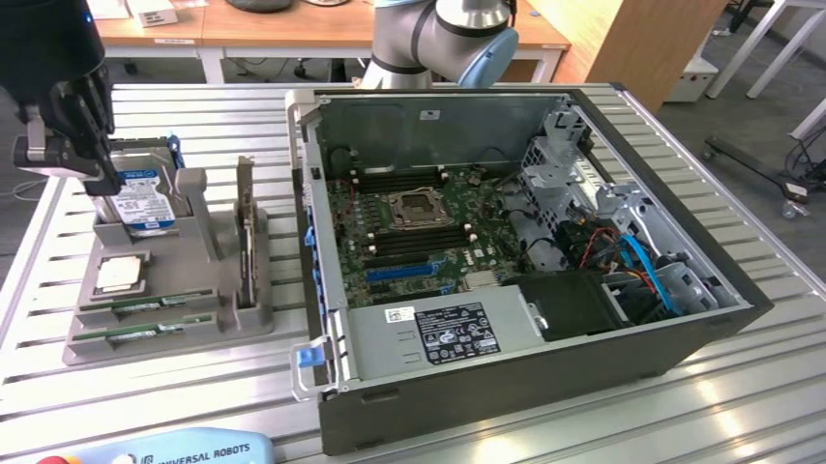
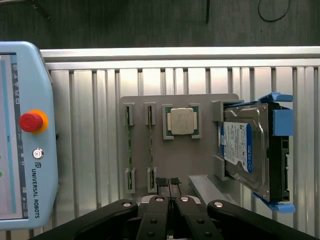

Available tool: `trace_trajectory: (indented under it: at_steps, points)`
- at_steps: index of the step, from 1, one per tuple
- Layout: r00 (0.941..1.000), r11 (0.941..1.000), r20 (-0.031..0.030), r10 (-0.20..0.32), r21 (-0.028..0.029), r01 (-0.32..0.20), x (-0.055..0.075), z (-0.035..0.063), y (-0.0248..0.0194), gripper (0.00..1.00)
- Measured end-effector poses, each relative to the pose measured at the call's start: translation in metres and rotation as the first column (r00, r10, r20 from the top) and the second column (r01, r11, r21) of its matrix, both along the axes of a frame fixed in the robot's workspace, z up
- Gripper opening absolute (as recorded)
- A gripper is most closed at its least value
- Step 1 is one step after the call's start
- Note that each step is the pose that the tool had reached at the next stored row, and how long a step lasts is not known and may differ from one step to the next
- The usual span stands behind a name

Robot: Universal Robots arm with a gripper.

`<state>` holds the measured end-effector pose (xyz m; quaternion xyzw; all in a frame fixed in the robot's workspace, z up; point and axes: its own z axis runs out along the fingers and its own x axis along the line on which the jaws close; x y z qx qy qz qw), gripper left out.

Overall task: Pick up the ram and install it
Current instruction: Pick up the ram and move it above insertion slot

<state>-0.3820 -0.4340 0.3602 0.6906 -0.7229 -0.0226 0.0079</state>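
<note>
Exterior view | slatted metal table [image 1: 722,406] | wooden desk [image 1: 258,29] behind | hand [image 2: 167,182] together, empty

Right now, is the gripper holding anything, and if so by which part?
Nothing is held. The gripper is shut, fingertips together with nothing between them, over the gray holder. Both ram sticks sit in their slots there.

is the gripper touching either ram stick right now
Apart. The exterior view shows the gripper up by the hard drive, clear of both ram sticks lying in the gray holder.
</note>
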Motion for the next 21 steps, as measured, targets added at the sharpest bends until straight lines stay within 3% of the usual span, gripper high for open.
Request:
trace_trajectory:
  at_steps: [21]
  points:
    - [1.0000,1.0000,0.0001,0.002,0.0001,-0.002,0.0000,-0.0089,0.0000,0.10]
